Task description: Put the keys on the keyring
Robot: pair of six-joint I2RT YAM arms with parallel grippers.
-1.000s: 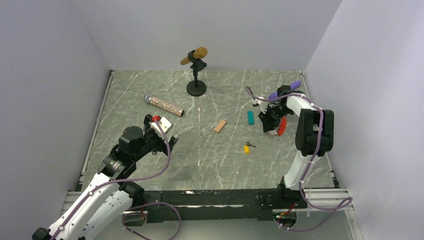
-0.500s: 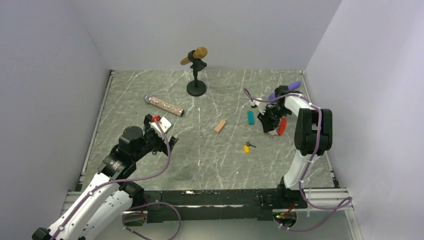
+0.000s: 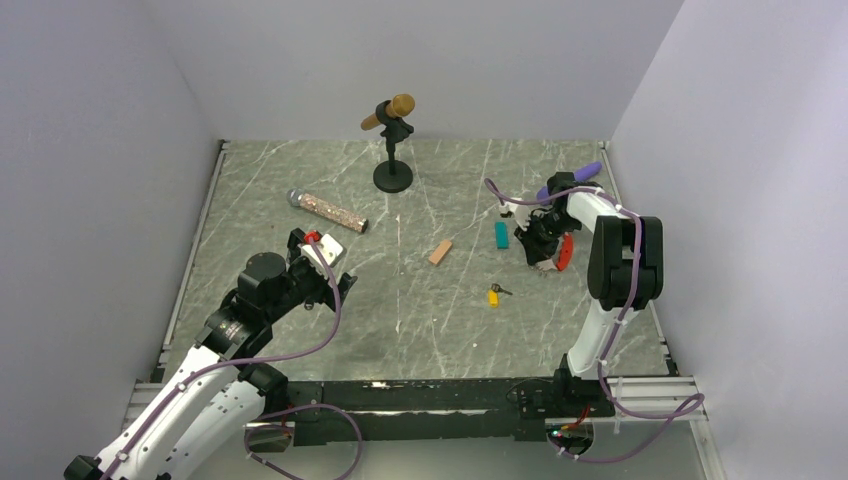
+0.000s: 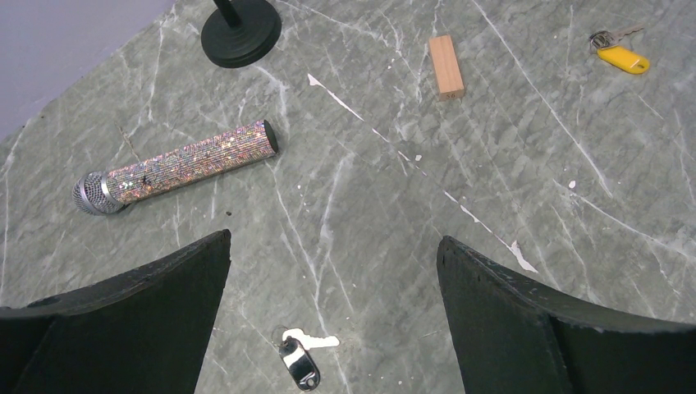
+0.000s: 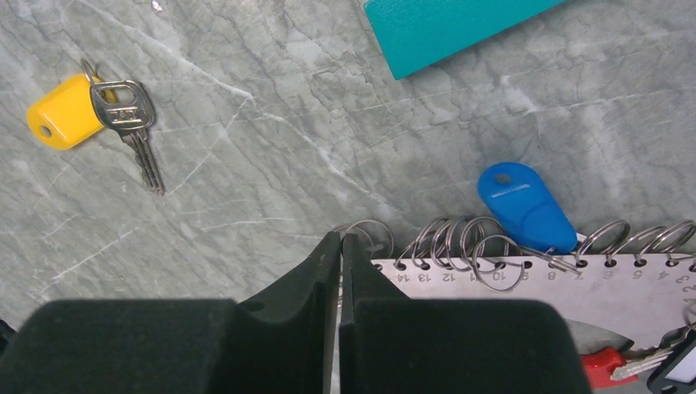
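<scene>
Keyring (image 5: 574, 287): flat silver numbered strip, long axis left-right across the bottom of the right wrist view. Wire loops run along the edge facing the teal block (image 5: 460, 29), and the red fob (image 5: 606, 363) peeks out under its right end. It sits just on the arm side of that block. Blue key tag (image 5: 525, 209): oblong, lying on the loops and looks threaded on one, holed narrow end pointing toward the block. Yellow key (image 5: 123, 115): loose on the table, near the block and to its left in that view, tag up-left, blade pointing down-right. Black key (image 4: 299, 368): well apart from the block, across the table under the left gripper (image 4: 334, 238), silver blade pointing right in the left wrist view. Left fingers spread wide, holding nothing. Right gripper (image 5: 341, 240): fingers all but closed, hairline slit, tips at the strip's end loop; can't tell if the wire is pinched.
</scene>
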